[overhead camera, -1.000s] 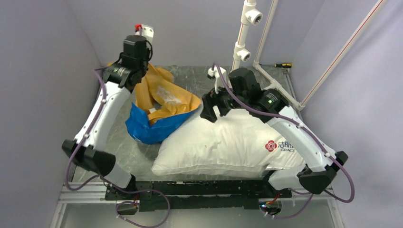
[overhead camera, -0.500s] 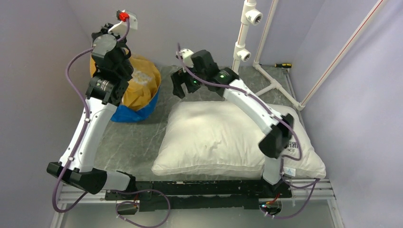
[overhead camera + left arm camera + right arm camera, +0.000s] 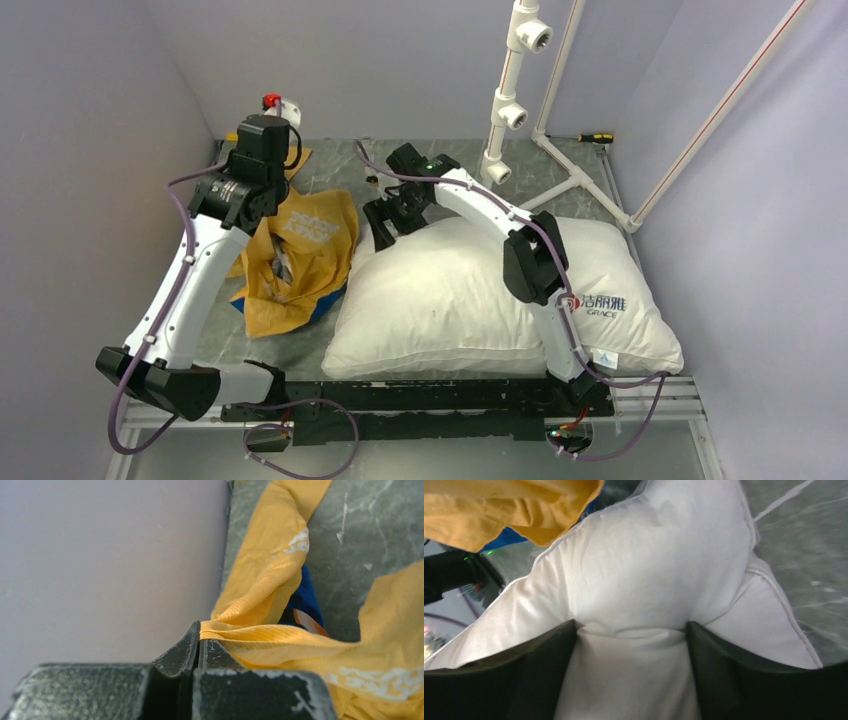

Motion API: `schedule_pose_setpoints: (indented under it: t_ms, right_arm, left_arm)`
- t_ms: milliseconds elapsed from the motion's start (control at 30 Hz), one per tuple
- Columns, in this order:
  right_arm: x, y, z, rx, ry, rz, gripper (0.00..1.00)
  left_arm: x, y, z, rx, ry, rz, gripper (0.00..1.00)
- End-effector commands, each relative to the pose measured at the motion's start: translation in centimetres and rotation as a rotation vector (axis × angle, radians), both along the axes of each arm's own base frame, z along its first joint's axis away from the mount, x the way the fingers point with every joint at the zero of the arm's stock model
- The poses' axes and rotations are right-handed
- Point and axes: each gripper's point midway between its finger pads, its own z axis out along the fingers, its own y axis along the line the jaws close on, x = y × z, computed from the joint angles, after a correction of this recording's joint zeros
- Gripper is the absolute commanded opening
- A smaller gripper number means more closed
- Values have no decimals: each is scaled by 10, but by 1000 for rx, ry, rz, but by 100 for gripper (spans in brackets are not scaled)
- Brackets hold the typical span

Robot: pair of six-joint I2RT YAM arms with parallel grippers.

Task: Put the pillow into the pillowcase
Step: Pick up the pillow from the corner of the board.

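The white pillow point(image 3: 470, 300) with its red logo point(image 3: 570, 303) lies across the right half of the table. My right gripper point(image 3: 385, 222) is at its far left corner. In the right wrist view the jaws stand wide, the fingers pressing into both sides of a bulge of pillow point(image 3: 634, 580) with the cloth creased at the right gripper point(image 3: 631, 630). The pillowcase point(image 3: 300, 260), orange side out with blue showing at its edges, is crumpled left of the pillow. My left gripper point(image 3: 262, 215) is shut on an orange fold of the pillowcase point(image 3: 260, 580), pinched at the left gripper point(image 3: 199, 630) close to the left wall.
A white pipe frame point(image 3: 510, 90) stands at the back right, with a screwdriver point(image 3: 595, 138) beside it. Purple walls close in on the left, back and right. A black rail point(image 3: 420, 395) runs along the near edge of the grey marbled table point(image 3: 340, 170).
My right gripper has come down from the air onto the pillow's far left corner. My left arm has moved across at about the same height, and the pillowcase now hangs spread nearer the pillow.
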Motion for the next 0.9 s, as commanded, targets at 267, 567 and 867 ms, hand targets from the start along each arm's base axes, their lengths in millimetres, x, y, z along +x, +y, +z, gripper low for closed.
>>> schedule_pose_setpoints:
  t_ms: [267, 567, 867]
  right_arm:
    - [-29, 13, 109, 239, -52, 69, 0]
    - [1, -5, 261, 446, -540, -85, 0]
    - [52, -35, 353, 557, -992, -437, 0]
  left_arm:
    - [1, 0, -41, -239, 68, 107, 0]
    - [27, -12, -22, -367, 19, 123, 0]
    - [59, -63, 25, -605, -92, -83, 0]
